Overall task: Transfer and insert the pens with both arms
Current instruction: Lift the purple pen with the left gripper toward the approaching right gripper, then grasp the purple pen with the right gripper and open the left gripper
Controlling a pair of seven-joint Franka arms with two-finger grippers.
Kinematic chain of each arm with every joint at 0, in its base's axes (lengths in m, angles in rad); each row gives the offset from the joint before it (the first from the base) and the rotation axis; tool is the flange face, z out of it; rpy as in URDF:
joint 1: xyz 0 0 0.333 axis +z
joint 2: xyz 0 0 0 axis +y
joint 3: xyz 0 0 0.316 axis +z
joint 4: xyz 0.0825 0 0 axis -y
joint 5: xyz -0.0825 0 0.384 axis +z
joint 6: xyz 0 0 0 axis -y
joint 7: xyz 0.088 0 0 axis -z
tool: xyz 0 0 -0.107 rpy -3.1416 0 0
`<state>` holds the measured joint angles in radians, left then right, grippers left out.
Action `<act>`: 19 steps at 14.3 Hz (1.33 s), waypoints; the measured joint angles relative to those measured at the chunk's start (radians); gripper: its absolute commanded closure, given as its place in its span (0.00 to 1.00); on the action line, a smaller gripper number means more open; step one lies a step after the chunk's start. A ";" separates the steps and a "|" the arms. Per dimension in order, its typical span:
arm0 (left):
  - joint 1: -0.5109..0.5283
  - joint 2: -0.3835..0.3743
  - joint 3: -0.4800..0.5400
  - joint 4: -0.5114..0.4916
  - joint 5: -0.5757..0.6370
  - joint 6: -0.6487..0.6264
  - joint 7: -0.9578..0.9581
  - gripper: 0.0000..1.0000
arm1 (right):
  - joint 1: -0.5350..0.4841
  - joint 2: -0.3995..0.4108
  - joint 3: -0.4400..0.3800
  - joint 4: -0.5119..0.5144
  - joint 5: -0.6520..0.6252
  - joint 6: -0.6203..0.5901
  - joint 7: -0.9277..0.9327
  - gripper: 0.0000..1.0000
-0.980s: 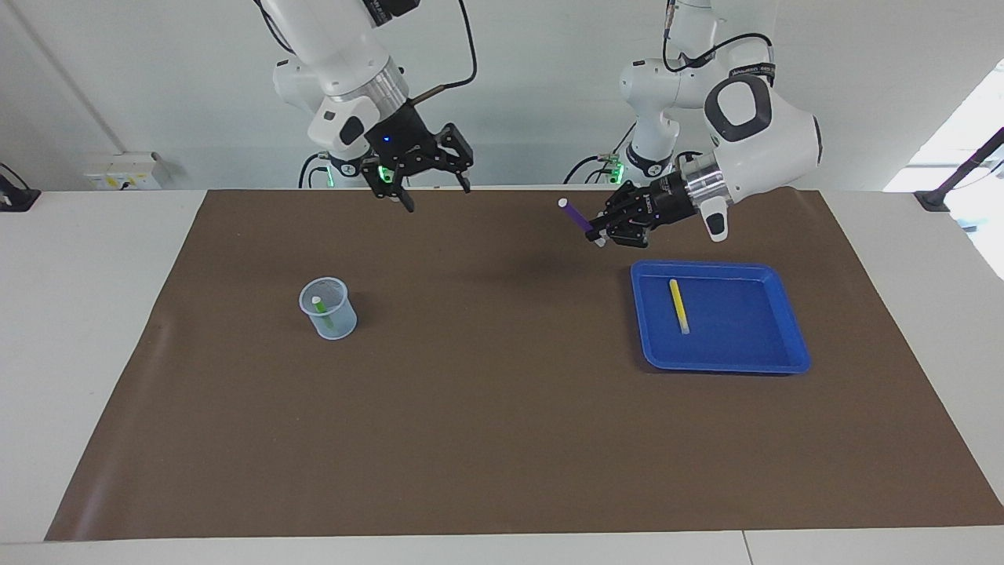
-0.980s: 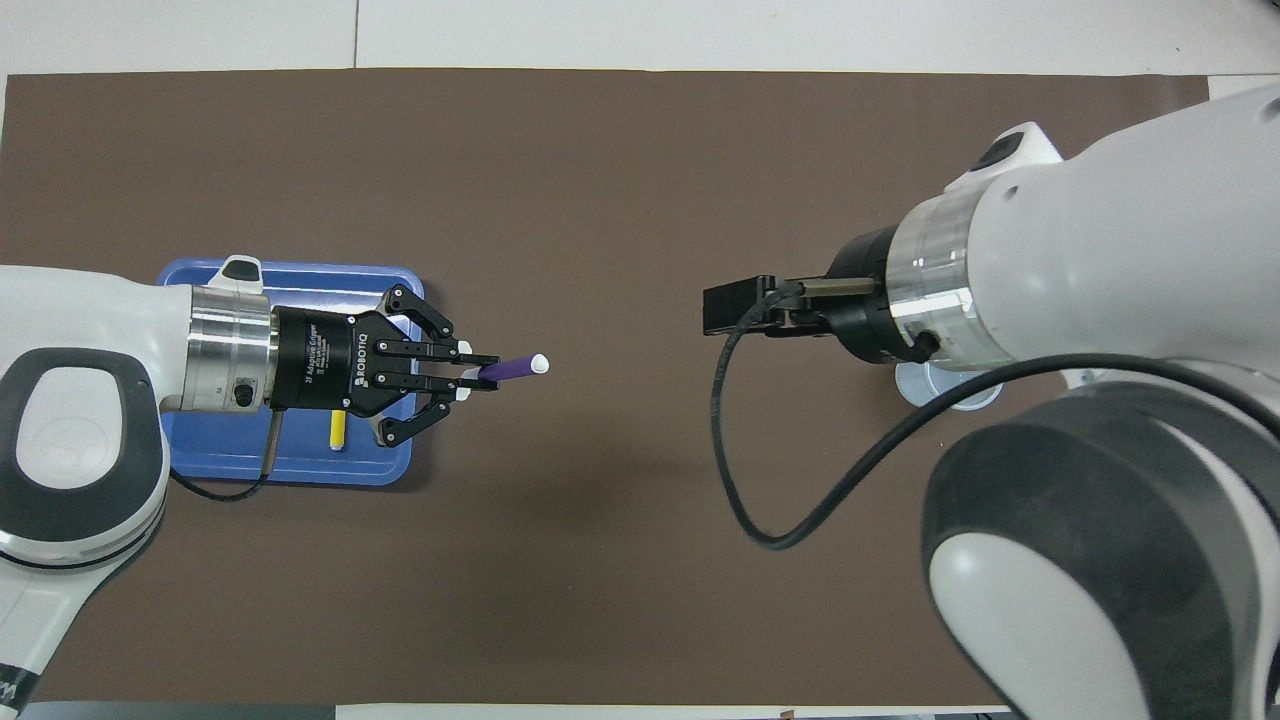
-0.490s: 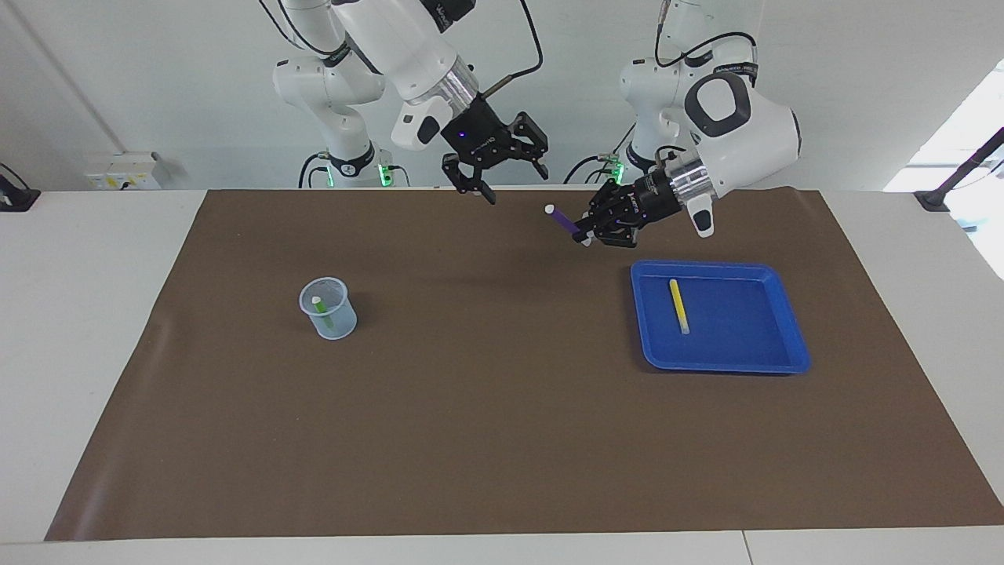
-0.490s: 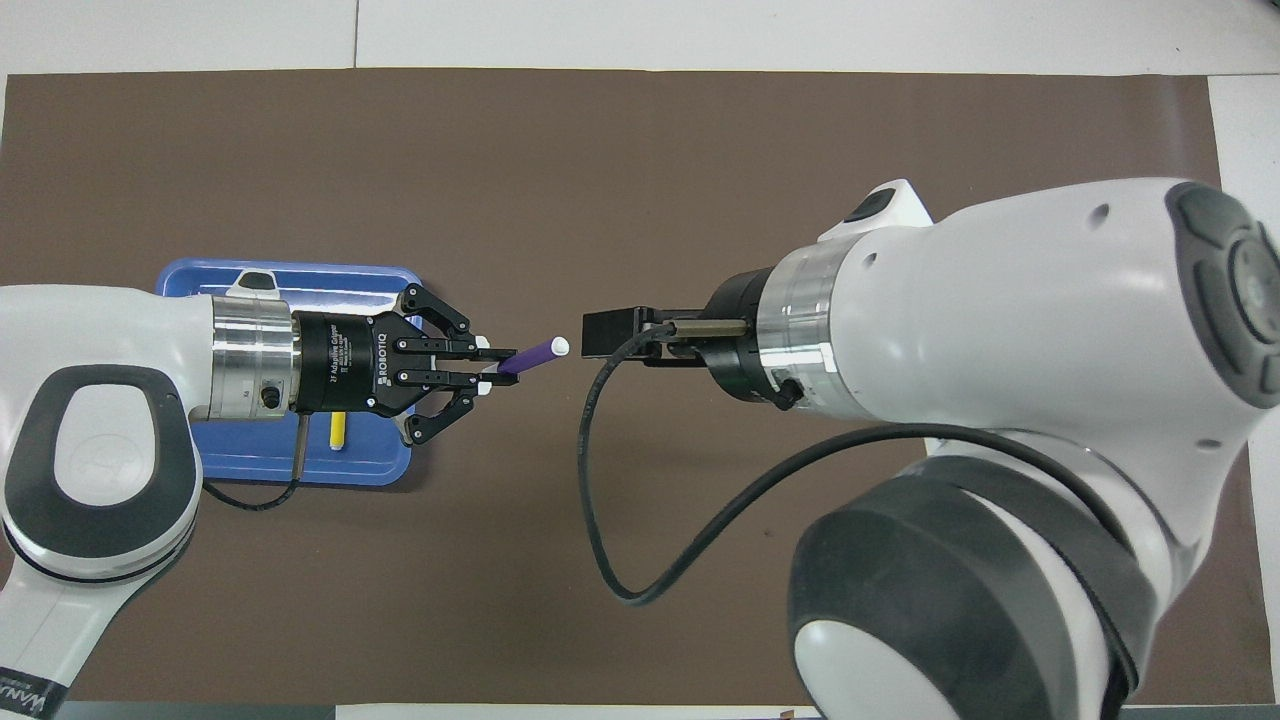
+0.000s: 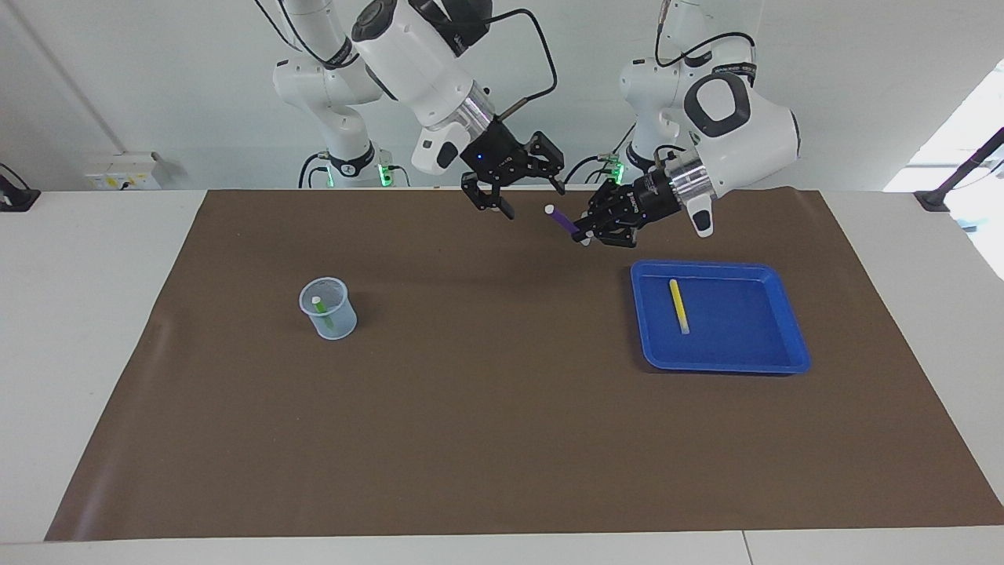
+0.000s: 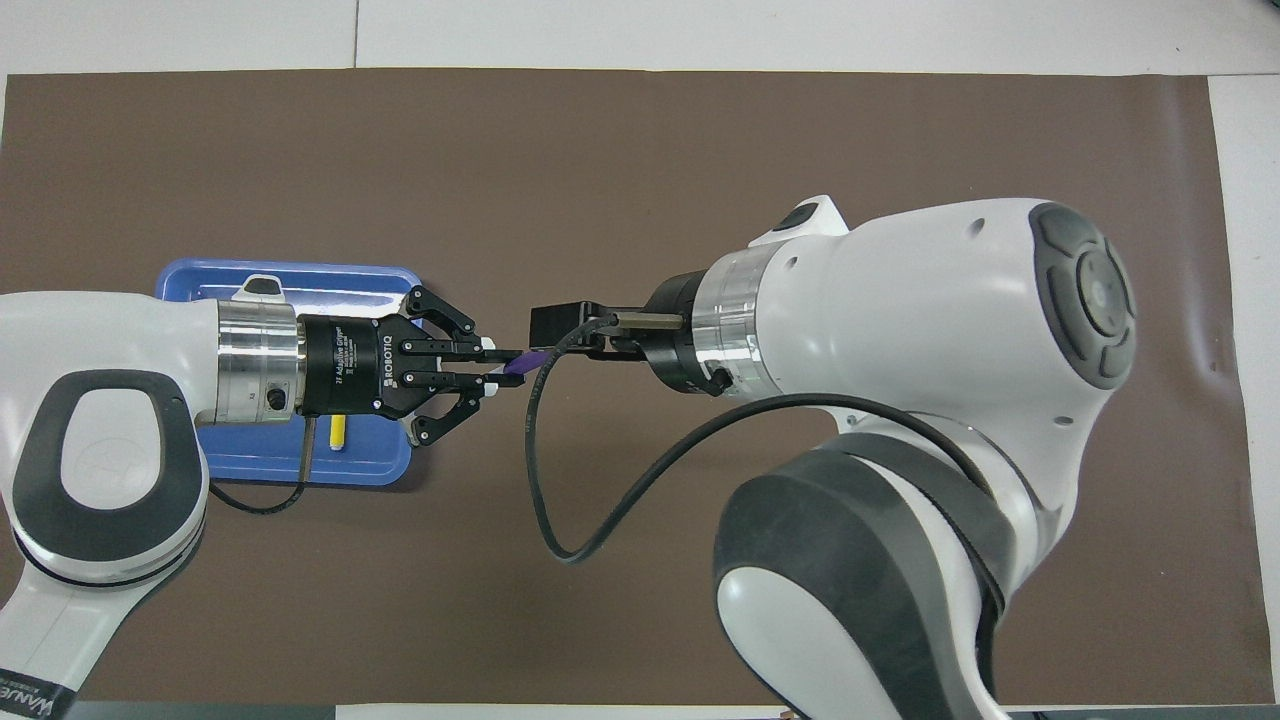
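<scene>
Left gripper (image 5: 587,232), fingers clamped on the purple pen (image 5: 560,220), holds it aloft over the middle of the mat, pale tip angled toward the right gripper (image 5: 527,188), whose fingers gape wide beside it, apparently for handover. Yellow pen (image 5: 678,306) lies in the blue tray (image 5: 729,362); green pen (image 5: 322,311) stands in the cup (image 5: 328,308).

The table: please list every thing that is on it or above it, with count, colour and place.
purple pen: 1, purple, pale tip, held in the air over the mat
yellow pen: 1, yellow, lying in the tray
green pen: 1, green, standing in the cup
cup: 1, clear, toward the right arm's end
tray: 1, blue, toward the left arm's end
mat: 1, brown, covering the table
left pincer: shut on the purple pen
right pincer: open, beside the pen's tip
</scene>
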<state>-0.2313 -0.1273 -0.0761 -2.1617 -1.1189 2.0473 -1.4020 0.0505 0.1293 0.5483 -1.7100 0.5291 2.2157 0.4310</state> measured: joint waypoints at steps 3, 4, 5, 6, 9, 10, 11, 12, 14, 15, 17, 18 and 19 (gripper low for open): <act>0.000 -0.002 0.000 -0.003 0.000 0.001 -0.002 1.00 | 0.000 0.005 0.005 0.000 0.000 0.000 0.004 0.01; 0.000 -0.002 0.000 -0.003 -0.001 0.001 -0.003 1.00 | 0.000 0.005 0.006 0.000 0.000 0.000 0.005 0.05; 0.000 -0.003 0.000 -0.003 -0.001 0.001 -0.003 1.00 | 0.000 0.005 0.009 0.000 0.000 0.000 0.006 0.15; 0.000 -0.003 0.000 -0.003 -0.001 0.002 -0.003 1.00 | 0.000 0.005 0.012 0.000 0.000 0.000 0.009 0.27; 0.000 -0.003 0.000 -0.004 -0.001 0.002 -0.004 1.00 | 0.000 0.005 0.022 0.000 0.000 -0.009 0.016 0.63; 0.000 -0.003 0.000 -0.004 -0.001 0.002 -0.004 1.00 | 0.000 0.005 0.022 0.000 0.000 -0.017 0.016 0.77; 0.000 -0.003 0.000 -0.004 -0.001 0.002 -0.004 1.00 | 0.000 0.005 0.022 0.000 0.000 -0.019 0.016 0.86; 0.000 -0.003 0.000 -0.004 -0.001 0.002 -0.004 1.00 | 0.000 0.005 0.022 0.000 0.000 -0.019 0.016 0.89; 0.000 -0.004 0.000 -0.004 -0.001 0.002 -0.004 1.00 | 0.000 0.005 0.022 0.001 -0.001 -0.017 0.016 0.90; 0.000 -0.004 0.001 -0.004 -0.001 0.002 -0.004 1.00 | 0.000 0.005 0.022 0.001 -0.003 -0.017 0.016 0.93; 0.000 -0.005 0.001 -0.004 -0.001 0.004 -0.007 1.00 | 0.000 0.005 0.022 0.001 -0.003 -0.015 0.016 1.00; 0.000 -0.006 0.001 -0.004 -0.001 0.005 -0.011 0.80 | 0.000 0.005 0.022 0.001 -0.005 -0.014 0.016 1.00; 0.000 -0.006 0.001 -0.004 -0.001 0.005 -0.013 0.01 | 0.000 0.005 0.022 0.001 -0.007 -0.013 0.016 1.00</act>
<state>-0.2314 -0.1331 -0.0756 -2.1658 -1.1199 2.0524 -1.4146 0.0505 0.1340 0.5706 -1.7089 0.5219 2.2025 0.4473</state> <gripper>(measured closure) 0.837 0.824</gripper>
